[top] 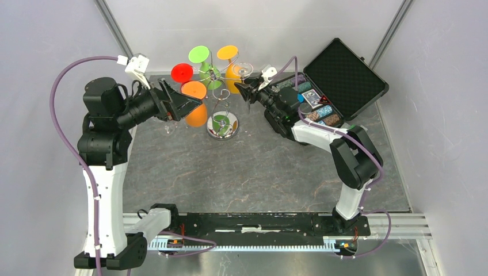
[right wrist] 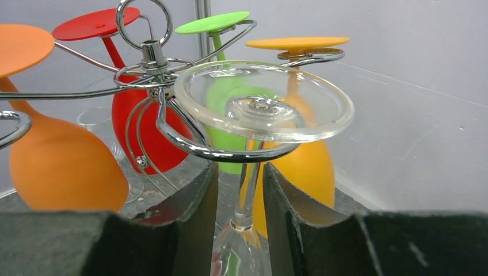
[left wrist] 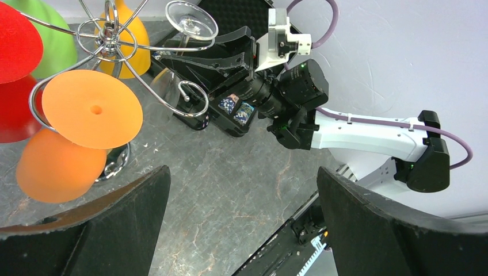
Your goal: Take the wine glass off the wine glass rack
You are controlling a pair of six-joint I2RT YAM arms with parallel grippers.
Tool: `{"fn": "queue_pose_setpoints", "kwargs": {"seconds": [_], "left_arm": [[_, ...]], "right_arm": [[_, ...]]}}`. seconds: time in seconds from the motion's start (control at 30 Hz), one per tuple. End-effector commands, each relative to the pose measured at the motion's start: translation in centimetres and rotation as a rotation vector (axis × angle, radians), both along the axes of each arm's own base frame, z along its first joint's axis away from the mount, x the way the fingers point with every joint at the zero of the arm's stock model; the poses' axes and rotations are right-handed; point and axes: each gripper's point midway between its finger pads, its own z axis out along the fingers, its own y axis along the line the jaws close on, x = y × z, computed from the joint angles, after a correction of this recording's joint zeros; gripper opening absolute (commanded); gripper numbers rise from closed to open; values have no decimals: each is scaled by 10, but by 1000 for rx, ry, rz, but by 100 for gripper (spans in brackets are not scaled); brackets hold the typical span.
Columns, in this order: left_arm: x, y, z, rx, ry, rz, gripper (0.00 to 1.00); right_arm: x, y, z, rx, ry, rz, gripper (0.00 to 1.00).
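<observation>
Top view: the chrome wire wine glass rack [top: 223, 124] stands on its round, shiny base at the rear of the grey marbled desk [top: 253, 172]. The clear wine glass [top: 244, 69] hangs upside down from its right-hand scroll, close to an open foam-lined case [top: 344, 75].

Left wrist view: the left gripper [left wrist: 243, 190] gapes wide and empty beside a matte orange glass [left wrist: 92, 109], with bare desk beneath.

Right wrist view: the right gripper [right wrist: 240, 171] straddles the thin stem under the round foot, its jaws parted and not clamped.
</observation>
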Motion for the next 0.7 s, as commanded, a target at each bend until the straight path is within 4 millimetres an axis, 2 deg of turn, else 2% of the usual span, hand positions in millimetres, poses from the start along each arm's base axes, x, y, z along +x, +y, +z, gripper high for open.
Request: {"fn": "queue_pose_setpoints", "kwargs": {"seconds": [0.0,0.1,0.17,0.3,0.37,0.43,0.57,0.67], "left_arm": [[0,0,4,24,-43,-6,100],[0,0,3,27,-43,-4,100],[0,1,3,29,-44,-2,100],[-1,1,3,34,-46,3,100],[0,2,2,37,-45,7,100],[-1,2,2,37,-44,6,100],[-1,2,2,40,-46,7,100],[0,2,1,41,-46,10,100]], "right_arm": [[1,-1,30,41,-97,-13,40],[-2,-2,35,42,-106,-14,40],[-4,-4,39,39,-99,-11,47],[-24,-12,49,32,-83,16,77],[-34,-20,53,25,-56,13,88],[-40,-27,52,12,-5,4,94],[-51,-39,50,5,114,-17,95],[-49,-51,50,73,298,-52,92]]}}
